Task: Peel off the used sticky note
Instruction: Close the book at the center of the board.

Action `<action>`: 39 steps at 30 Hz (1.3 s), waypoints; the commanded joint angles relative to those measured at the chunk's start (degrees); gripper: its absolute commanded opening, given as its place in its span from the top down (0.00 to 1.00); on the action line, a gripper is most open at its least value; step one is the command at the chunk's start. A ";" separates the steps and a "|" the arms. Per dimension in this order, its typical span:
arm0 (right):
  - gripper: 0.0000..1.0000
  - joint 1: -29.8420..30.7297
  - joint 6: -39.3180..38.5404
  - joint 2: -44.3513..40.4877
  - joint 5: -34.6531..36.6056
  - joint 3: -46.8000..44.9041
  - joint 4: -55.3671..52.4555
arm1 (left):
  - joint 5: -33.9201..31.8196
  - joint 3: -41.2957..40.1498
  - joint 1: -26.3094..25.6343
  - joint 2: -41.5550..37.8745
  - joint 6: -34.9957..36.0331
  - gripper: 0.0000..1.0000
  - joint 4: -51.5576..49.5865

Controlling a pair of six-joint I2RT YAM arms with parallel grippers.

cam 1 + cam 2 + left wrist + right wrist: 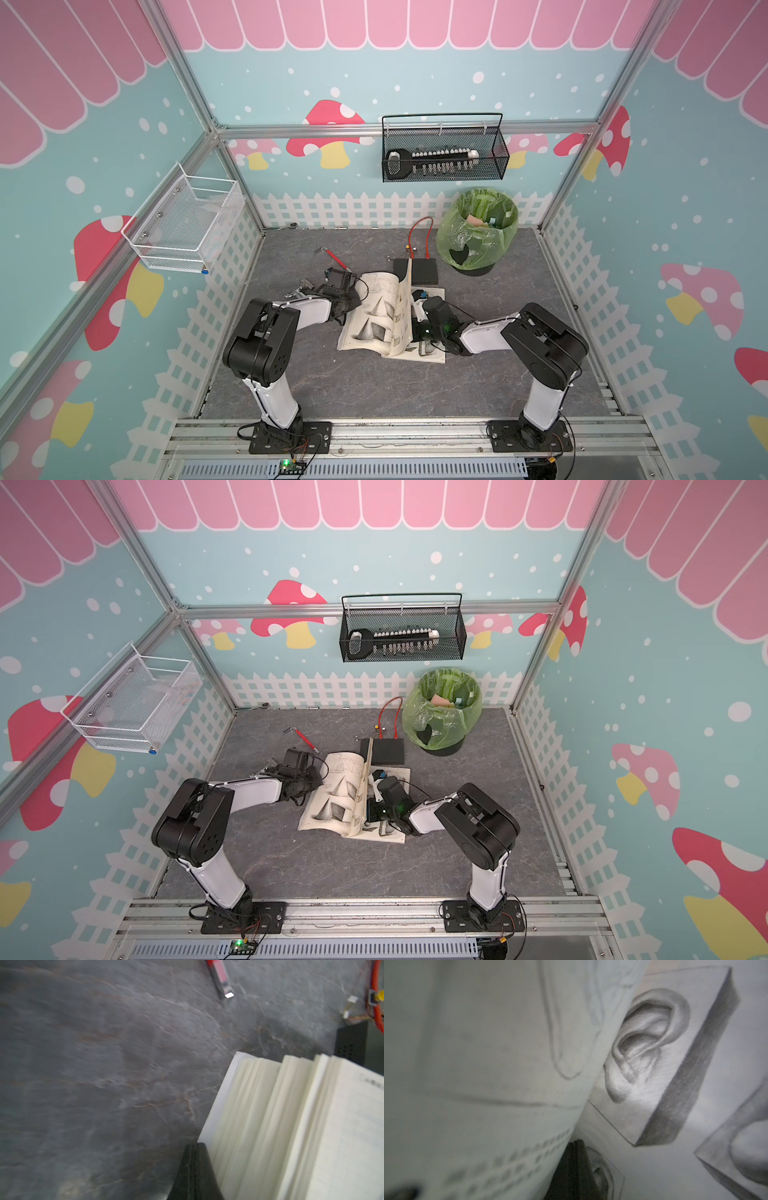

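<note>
two pincers, both closed tight: left pincer (196,1147) at nine o'clock of the open book (374,320), right pincer (578,1144) at three, upright pages (405,299) between them. red tool (337,260) at eleven, black box (423,271) at twelve, bagged bin (478,237) at one. sticky note: cannot tell where.

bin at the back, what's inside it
A tan scrap lies on top inside the bin; its green bag hides whatever is lower.
</note>
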 commanded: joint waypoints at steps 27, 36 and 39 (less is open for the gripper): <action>0.84 -2.79 2.05 -37.63 31.57 -10.07 -44.24 | 12.20 9.14 -17.86 -4.87 -3.36 1.00 -2.87; 0.95 -5.96 -10.60 -44.30 16.17 -4.21 -39.54 | 7.99 11.02 -20.15 -2.27 -3.37 1.00 -3.23; 1.00 -8.08 -13.81 -37.85 6.38 -1.33 -32.09 | 3.83 10.04 -19.47 -2.07 -3.42 1.00 -4.10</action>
